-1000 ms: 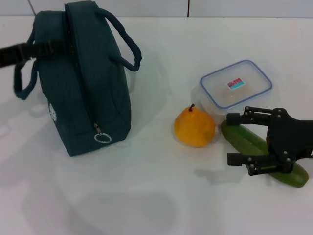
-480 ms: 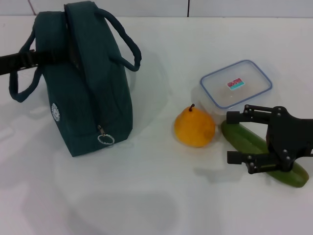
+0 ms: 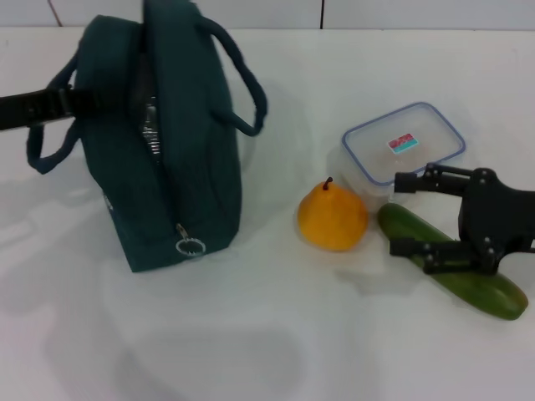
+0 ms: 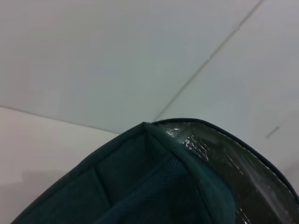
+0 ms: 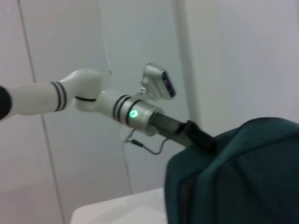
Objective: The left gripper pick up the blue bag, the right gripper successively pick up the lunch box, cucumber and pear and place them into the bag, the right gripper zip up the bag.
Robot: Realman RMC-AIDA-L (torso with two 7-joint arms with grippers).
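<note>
White tabletop [image 3: 276,334]: lunch box [image 3: 403,154] sits back-right, lower than R gripper's [image 3: 407,214] spread fingers (cucumber [image 3: 456,274] under its palm). You'd reach fwd. L gripper [image 3: 79,98] pinches blue bag [image 3: 167,150] w/ zip open. Pear [image 3: 332,217] between.

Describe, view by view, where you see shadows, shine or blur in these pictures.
Head view: soft grey shadows lie on the table beside the blue bag and under the right gripper; the lunch box lid shows faint shine. Left wrist view: the bag's silver lining glints, and the close fabric looks soft. Right wrist view: the left arm is slightly blurred, with a green light glowing.
</note>
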